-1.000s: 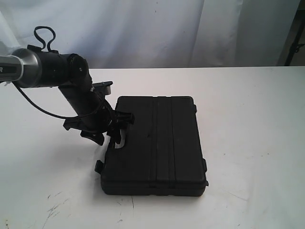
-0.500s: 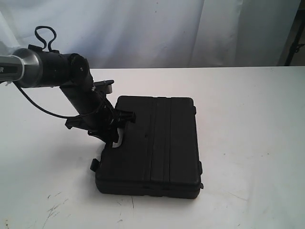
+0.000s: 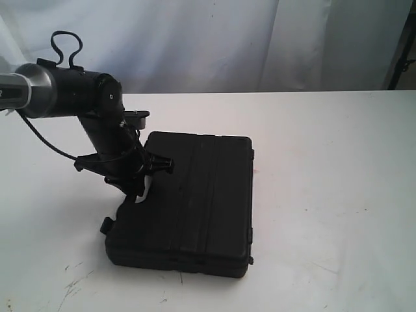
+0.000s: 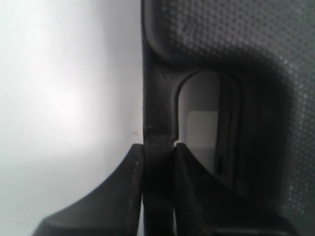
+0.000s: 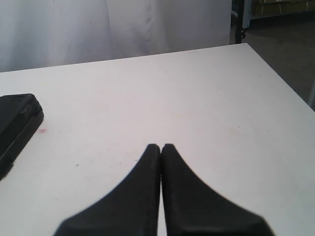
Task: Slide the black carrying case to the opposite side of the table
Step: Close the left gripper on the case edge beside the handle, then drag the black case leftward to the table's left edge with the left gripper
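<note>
The black carrying case point(image 3: 188, 205) lies flat on the white table point(image 3: 325, 162), left of the middle and skewed, its near end swung leftward. My left gripper point(image 3: 144, 185) is shut on the case's handle at the case's left edge. In the left wrist view the handle bar point(image 4: 157, 118) runs between the two fingers, with the dimpled case lid point(image 4: 256, 44) beside it. My right gripper point(image 5: 161, 146) is shut with nothing in it, hovering over bare table; it is out of the exterior view. A corner of the case point(image 5: 17, 120) shows in the right wrist view.
White curtains point(image 3: 227, 39) hang behind the table's far edge. Dark scuff marks point(image 3: 75, 279) lie near the front left. The table's right corner point(image 5: 246, 46) drops off to a dark floor with a stand leg point(image 5: 241, 24).
The left arm has pulled the case leftward by its handle; the case has shifted left and rotated, its near end swinging furthest left.
</note>
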{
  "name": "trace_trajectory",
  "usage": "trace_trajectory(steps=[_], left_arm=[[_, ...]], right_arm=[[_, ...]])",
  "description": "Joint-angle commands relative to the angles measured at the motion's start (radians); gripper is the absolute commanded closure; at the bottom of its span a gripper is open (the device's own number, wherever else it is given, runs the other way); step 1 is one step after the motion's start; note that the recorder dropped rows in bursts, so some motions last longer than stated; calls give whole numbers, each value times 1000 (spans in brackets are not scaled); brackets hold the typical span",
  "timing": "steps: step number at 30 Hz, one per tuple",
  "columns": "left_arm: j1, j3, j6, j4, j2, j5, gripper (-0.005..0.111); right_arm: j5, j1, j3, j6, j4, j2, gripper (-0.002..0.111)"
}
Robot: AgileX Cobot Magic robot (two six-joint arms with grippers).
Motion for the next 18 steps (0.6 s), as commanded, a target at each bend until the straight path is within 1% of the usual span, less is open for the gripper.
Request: trace_trajectory(steps=[1,4,6,12,16,18], left_arm=[[7,1,-25,80,-24,39,107],[13,1,-47,103,-26,56,107],[27,1,-54,130,-26,67,107],[76,3,-52,147,-26,95,107],[76,3,-77,219,-26,108,107],[79,3,-78,224,-26,111,107]], right_arm=[[1,-3,4,0,3,-6,108],[1,-3,4,0,3,-6,108],[1,-3,4,0,3,-6,108],[1,-3,4,0,3,-6,108],[1,-3,4,0,3,-6,108],[1,-3,4,0,3,-6,108]])
